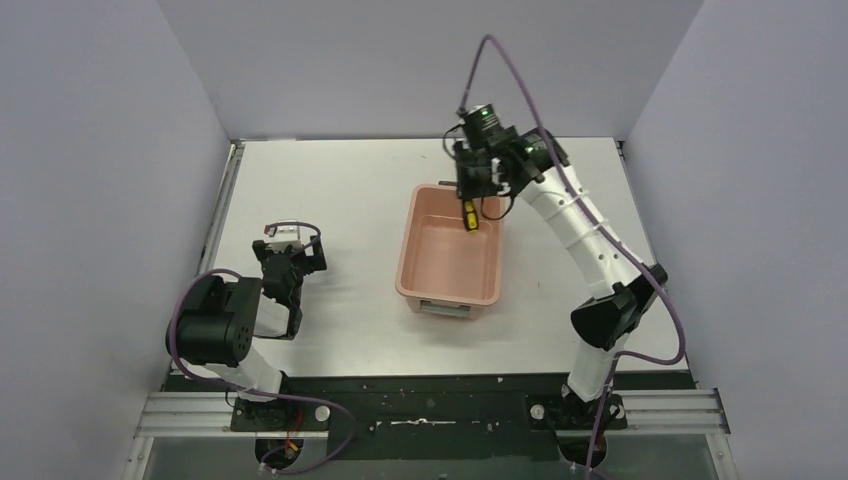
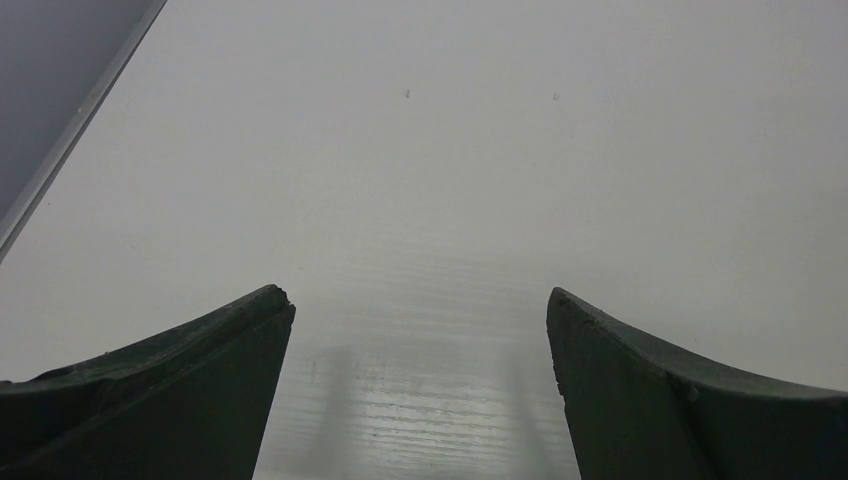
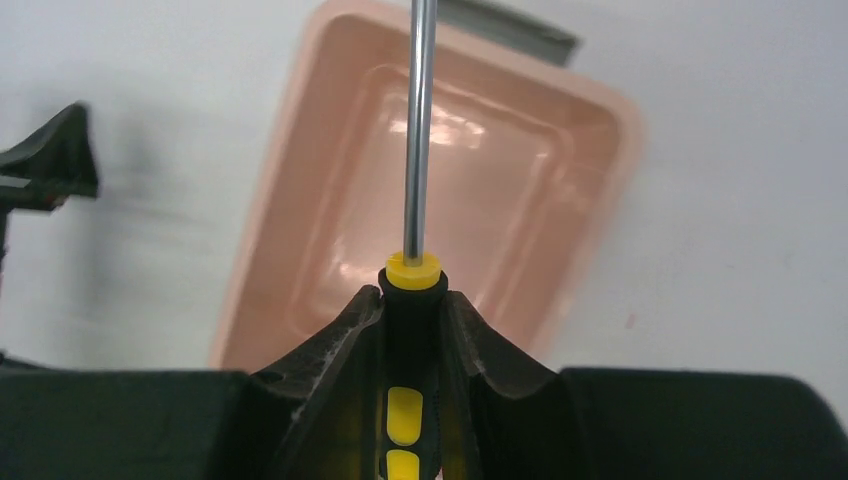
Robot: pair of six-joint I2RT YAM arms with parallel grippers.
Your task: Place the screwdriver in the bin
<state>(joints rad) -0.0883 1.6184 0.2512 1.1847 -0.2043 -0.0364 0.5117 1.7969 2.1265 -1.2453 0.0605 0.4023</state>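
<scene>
My right gripper [image 3: 412, 300] is shut on the yellow-and-black handle of the screwdriver [image 3: 417, 150]. Its thin metal shaft points away from the wrist, over the inside of the salmon-pink bin [image 3: 300, 190]. From above, the right gripper [image 1: 470, 203] hangs over the bin's far end [image 1: 452, 190], and the screwdriver [image 1: 470, 217] points down into the tub. The bin stands in the middle of the white table and holds nothing else that I can see. My left gripper [image 1: 287, 238] rests well left of the bin; its jaws [image 2: 420, 330] stand open over bare table.
Grey walls close in the table on the left, back and right. The arm bases and a black rail [image 1: 430, 410] run along the near edge. A metal strip [image 1: 222, 215] borders the table's left side.
</scene>
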